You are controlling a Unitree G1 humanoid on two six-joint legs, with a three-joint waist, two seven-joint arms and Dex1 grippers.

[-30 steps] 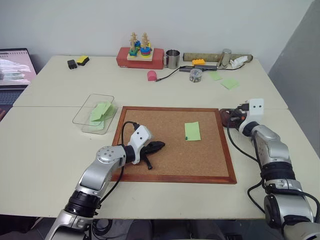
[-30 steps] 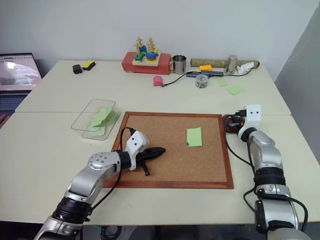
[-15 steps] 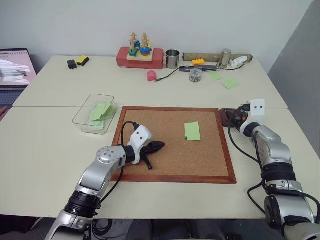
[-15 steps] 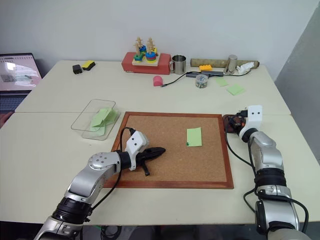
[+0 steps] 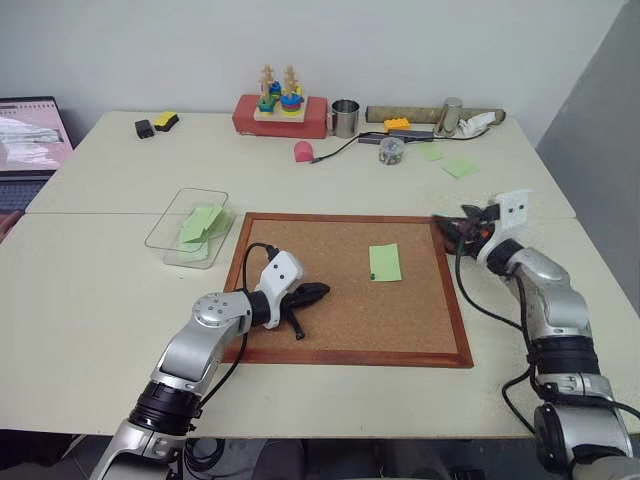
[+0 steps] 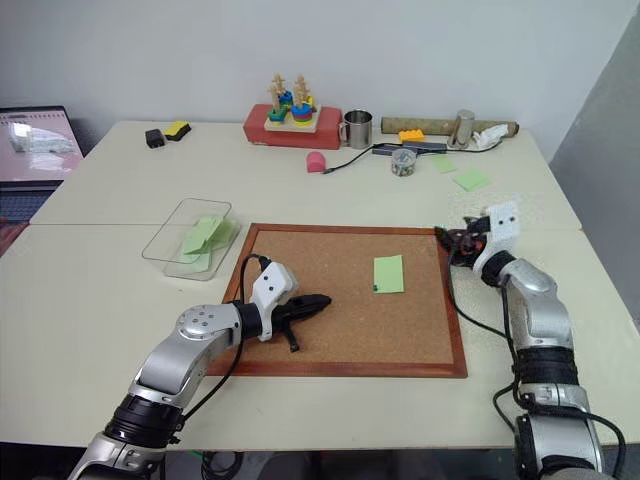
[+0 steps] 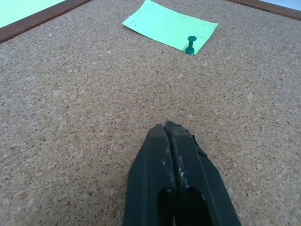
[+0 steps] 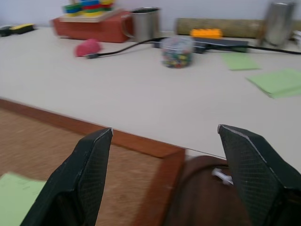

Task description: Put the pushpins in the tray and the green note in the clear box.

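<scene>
Paper, a green note (image 5: pixel 385 262), lies flat in the middle of the cork board (image 5: pixel 400 320), with one green pin (image 7: pixel 190 45) stuck in its lower left corner. The left gripper (image 5: pixel 312 293) (fingers pressed shut, holding nothing) rests on the board, lower left. The right gripper (image 8: pixel 164 174) is wide open above the brown tray (image 8: pixel 207 193), center right. The clear box (image 5: pixel 170 228), upper left of the board, has green paper inside.

Silver arms; white wrist housings; black cables, seemingly looped; black fingers (image 7: pixel 176 188).

The right gripper (image 8: pixel 164 176) has lifted off the tray (image 8: pixel 207 193) (jaws now apart).
</scene>
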